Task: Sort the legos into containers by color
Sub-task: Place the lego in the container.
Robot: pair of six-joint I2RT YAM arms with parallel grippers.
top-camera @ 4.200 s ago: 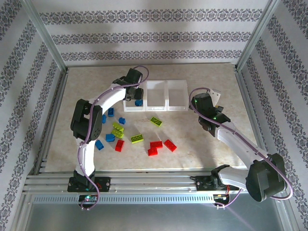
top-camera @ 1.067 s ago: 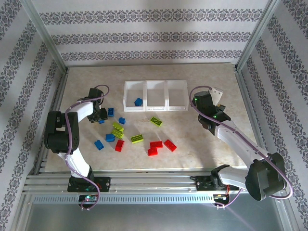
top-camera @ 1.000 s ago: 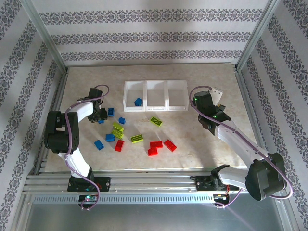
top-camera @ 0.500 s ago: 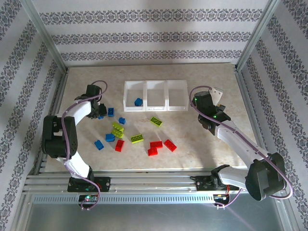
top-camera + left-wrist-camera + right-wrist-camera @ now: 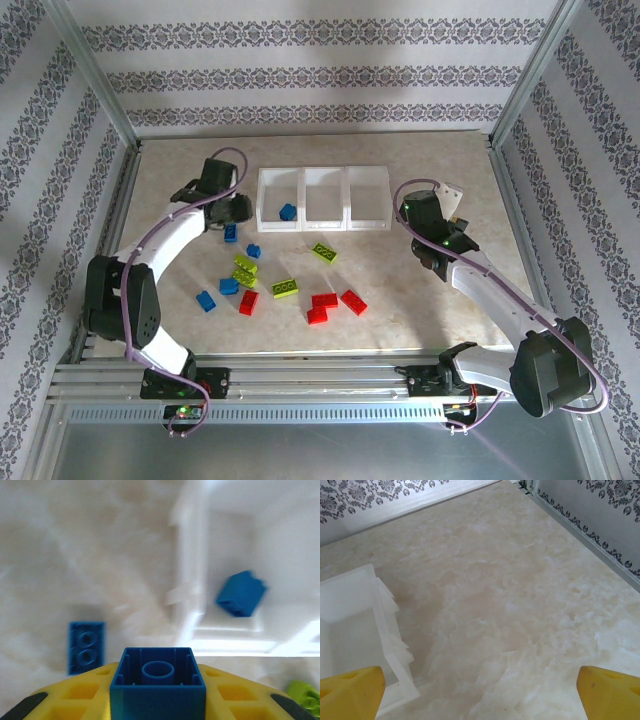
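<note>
The left jaws, at the end of the left arm, are pressed onto a blue brick. It sits centred between them, its hollow underside facing the wrist camera. They hang just beside the left bin, not yet over it. That bin already has one blue brick in it. Another blue one lies flat on the table below the jaws.

The middle bin and the right bin look bare. Three more blue bricks, the green bricks and the red bricks lie scattered on the table near the arms' side of the bins.

The right jaws, on the right arm, stand spread wide with nothing between them, near the right bin.

These bricks are probably very light, stiff and hard, with smooth sides that could slip or twist under an off-centre pinch. The best hold is likely square across two flat opposite walls, not on the studs. The thin bins look light enough to slide if bumped, so the brick is better released from above the rim.
</note>
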